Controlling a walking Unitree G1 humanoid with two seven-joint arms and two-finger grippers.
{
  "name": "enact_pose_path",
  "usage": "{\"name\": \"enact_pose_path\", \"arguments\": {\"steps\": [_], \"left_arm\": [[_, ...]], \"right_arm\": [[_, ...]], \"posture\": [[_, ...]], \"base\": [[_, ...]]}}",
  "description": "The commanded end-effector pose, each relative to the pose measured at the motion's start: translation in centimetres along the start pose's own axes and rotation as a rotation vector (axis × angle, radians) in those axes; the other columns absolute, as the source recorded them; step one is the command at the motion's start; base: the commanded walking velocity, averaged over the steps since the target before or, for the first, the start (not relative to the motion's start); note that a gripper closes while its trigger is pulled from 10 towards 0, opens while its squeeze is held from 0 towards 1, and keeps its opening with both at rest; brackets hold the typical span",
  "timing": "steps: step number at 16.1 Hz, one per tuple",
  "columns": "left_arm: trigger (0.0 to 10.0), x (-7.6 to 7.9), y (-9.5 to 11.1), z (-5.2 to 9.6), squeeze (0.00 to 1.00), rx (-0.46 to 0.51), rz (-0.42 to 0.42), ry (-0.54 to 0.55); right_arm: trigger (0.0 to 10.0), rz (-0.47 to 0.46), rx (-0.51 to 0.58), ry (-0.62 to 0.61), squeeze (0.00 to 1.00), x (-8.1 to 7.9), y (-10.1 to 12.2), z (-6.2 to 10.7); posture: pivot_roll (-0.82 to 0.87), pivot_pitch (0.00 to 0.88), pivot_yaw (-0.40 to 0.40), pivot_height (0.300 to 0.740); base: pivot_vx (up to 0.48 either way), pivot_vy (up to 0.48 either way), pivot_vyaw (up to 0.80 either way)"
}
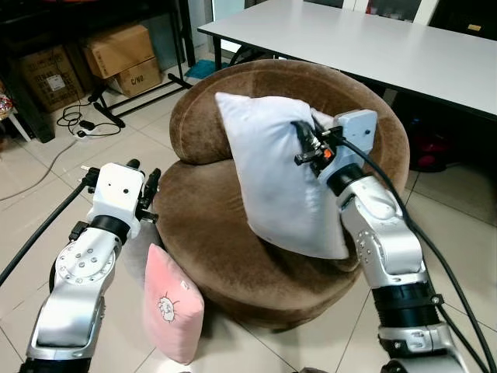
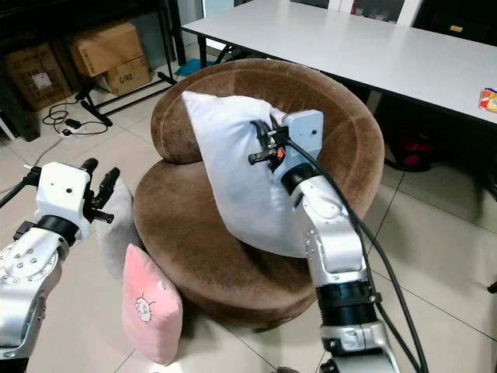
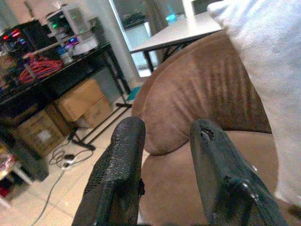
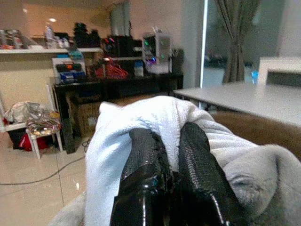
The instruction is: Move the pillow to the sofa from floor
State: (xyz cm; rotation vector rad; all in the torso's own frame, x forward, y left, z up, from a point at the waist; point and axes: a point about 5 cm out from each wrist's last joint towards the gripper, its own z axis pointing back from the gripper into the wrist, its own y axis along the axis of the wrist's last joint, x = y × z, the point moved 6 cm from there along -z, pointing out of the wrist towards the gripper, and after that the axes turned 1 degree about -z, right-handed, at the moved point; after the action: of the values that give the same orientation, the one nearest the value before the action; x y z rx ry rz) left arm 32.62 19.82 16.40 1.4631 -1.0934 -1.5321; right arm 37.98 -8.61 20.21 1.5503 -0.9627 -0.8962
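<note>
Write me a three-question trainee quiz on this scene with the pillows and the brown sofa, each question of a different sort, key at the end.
1. True or false: the right gripper is shut on the large white fabric pillow.
2. Multiple choice: where is the small pink pillow with a cartoon face? A) on the sofa seat B) on the tiled floor against the sofa's base C) on the white table
3. Fill in: the left gripper hangs beside the round brown velvet sofa with its fingers ____.

Key: 1 true; 2 B; 3 open, holding nothing.
</note>
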Motion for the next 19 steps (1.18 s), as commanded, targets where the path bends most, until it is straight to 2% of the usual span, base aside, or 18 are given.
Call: {"name": "enact_pose_path", "arguments": {"steps": [1, 3, 4, 5, 7, 9, 11, 12, 14, 15, 19], "left_arm": [[10.0, -0.4, 0.1, 0.2, 0.00, -0.010, -0.006, 0.033], [10.0, -0.3, 0.1, 0.1, 0.00, -0.023, 0.003, 0.054], [10.0, -0.1, 0.1, 0.1, 0.00, -0.022, 0.002, 0.052], [10.0, 0.3, 0.2, 0.3, 0.00, -0.021, -0.001, 0.041], [10.0, 0.5, 0.5, 0.2, 0.00, -0.013, -0.002, 0.034], [10.0, 0.6, 0.8, 0.1, 0.00, -0.012, 0.004, 0.036], [10.0, 0.7, 0.8, 0.1, 0.00, -0.012, 0.024, 0.038], [10.0, 0.4, 0.9, 0.0, 0.00, -0.001, 0.056, 0.055], [10.0, -0.1, 1.2, 0.1, 0.00, 0.016, 0.046, 0.082], [10.0, -0.3, 1.4, 0.2, 0.00, 0.030, 0.052, 0.088], [10.0, -0.3, 2.0, 0.4, 0.00, 0.061, 0.057, 0.075]], "right_arm": [[10.0, -0.003, 0.016, -0.013, 0.00, -0.1, 1.1, 0.3], [10.0, -0.027, -0.011, -0.055, 0.00, 0.1, 0.7, 1.0], [10.0, -0.003, -0.009, -0.073, 0.00, 0.2, 0.7, 1.1], [10.0, 0.087, 0.011, -0.096, 0.00, 0.3, 1.3, 1.2], [10.0, 0.103, 0.054, -0.074, 0.00, -0.3, 2.3, 1.1], [10.0, 0.027, 0.087, -0.081, 0.00, -0.3, 3.4, 1.1], [10.0, 0.006, 0.071, -0.059, 0.00, -0.5, 3.2, 1.1], [10.0, 0.013, 0.011, -0.011, 0.00, -1.3, 2.1, 1.3], [10.0, 0.040, 0.001, 0.005, 0.00, -1.8, 1.6, 1.6], [10.0, 0.022, -0.017, 0.022, 0.00, -2.2, 1.3, 1.6], [10.0, 0.032, -0.032, 0.078, 0.00, -3.1, 1.1, 1.6]], "posture": [[-0.04, 0.000, 0.000, 0.740], [-0.04, 0.000, -0.006, 0.740], [-0.04, 0.000, -0.007, 0.740], [-0.04, 0.000, -0.007, 0.740], [-0.03, 0.000, -0.009, 0.740], [-0.04, 0.000, -0.005, 0.740], [-0.04, 0.000, -0.002, 0.740], [-0.05, 0.000, -0.003, 0.740], [-0.05, 0.000, -0.003, 0.740], [-0.05, 0.000, -0.003, 0.740], [-0.04, 0.000, -0.016, 0.740]], "base": [[0.000, -0.472, 0.00], [0.000, -0.472, 0.00], [0.000, -0.472, 0.00], [0.000, -0.472, 0.00], [0.000, -0.459, 0.00], [0.000, -0.351, 0.00], [0.000, 0.000, 0.00], [0.000, 0.000, 0.00], [0.000, 0.000, 0.00], [0.000, 0.000, 0.00], [0.314, 0.000, 0.21]]}}
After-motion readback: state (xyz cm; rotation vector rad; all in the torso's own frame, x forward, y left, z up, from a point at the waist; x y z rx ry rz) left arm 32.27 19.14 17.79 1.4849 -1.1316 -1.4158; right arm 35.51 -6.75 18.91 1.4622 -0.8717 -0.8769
